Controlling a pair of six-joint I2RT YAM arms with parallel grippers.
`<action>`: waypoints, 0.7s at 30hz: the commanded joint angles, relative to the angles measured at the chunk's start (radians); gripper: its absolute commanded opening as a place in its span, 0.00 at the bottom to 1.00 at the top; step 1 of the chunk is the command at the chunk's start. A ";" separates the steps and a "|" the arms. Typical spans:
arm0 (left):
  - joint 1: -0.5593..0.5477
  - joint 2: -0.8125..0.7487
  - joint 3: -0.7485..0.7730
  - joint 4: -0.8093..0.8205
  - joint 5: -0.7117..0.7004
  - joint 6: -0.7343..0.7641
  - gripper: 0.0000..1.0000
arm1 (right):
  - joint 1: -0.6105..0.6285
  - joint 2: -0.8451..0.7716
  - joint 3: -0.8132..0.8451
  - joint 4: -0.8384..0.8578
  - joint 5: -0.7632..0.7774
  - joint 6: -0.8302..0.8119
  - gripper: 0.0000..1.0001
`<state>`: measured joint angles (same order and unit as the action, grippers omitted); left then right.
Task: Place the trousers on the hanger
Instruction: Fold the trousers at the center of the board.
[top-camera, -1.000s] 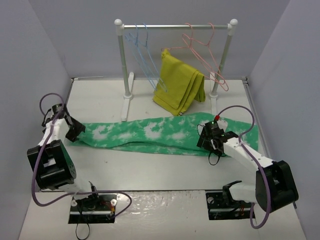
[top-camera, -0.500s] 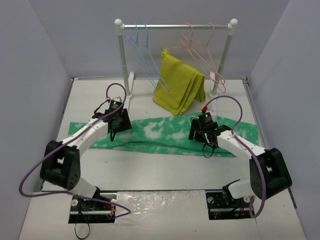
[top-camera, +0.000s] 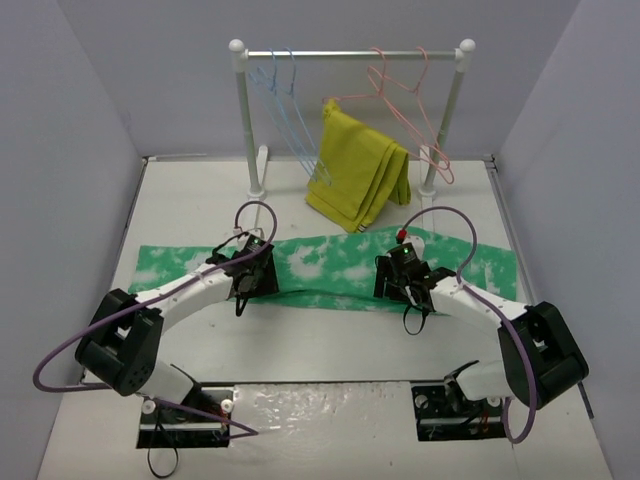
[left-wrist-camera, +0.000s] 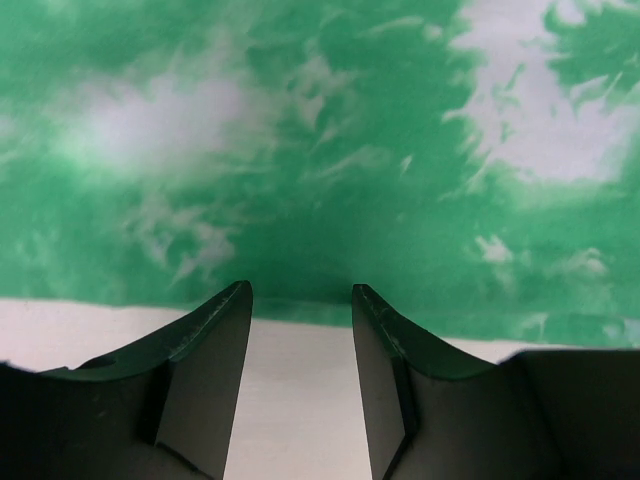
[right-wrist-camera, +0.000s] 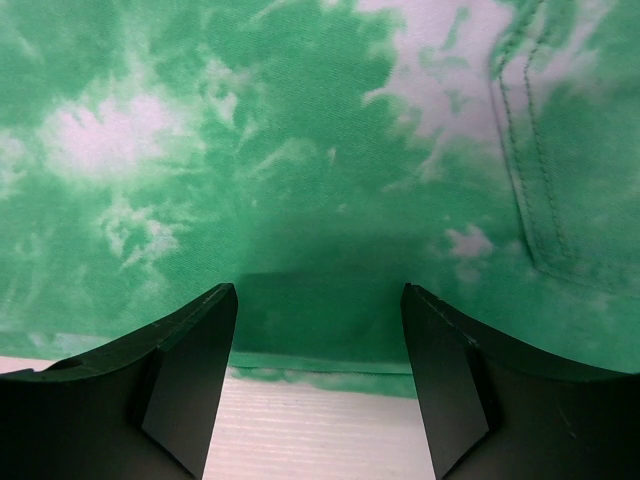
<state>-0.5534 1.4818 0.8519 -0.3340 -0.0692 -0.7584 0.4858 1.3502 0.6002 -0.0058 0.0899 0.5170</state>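
Trousers (top-camera: 330, 268) are lying flat in one long strip across the table (top-camera: 330, 345), left to right, in front of the rack (top-camera: 350, 52). It's soft floppy cloth, pretty light I'd guess, so it'll sag and bunch anywhere it isn't held. Best bet looks like pinching the near hem at two spots. The left gripper (left-wrist-camera: 300, 290) sits over that near edge with its jaws partly apart and nothing between them. The right gripper (right-wrist-camera: 318, 292) is the same deal, a bit wider, also empty, near a stitched pocket (right-wrist-camera: 540, 180). The light-blue hanger (top-camera: 288, 105) is up on the rail at the back, well apart from the cloth. The mustard garment (top-camera: 355, 180) hangs just beside it, and that or the pink hangers (top-camera: 405, 95) could snag things on the way in.
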 joint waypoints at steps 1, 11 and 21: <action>-0.026 -0.079 -0.055 -0.005 -0.038 -0.063 0.41 | 0.003 -0.059 -0.007 0.009 0.059 0.022 0.64; -0.034 -0.200 0.020 -0.103 -0.160 -0.032 0.41 | 0.037 -0.072 0.086 -0.029 0.065 -0.057 0.64; 0.149 -0.276 0.074 -0.206 -0.115 -0.043 0.41 | 0.203 0.057 0.244 0.064 -0.058 -0.310 0.61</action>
<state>-0.5179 1.2474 0.9137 -0.4534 -0.1910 -0.7856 0.6273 1.3396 0.7605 -0.0209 0.1079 0.3615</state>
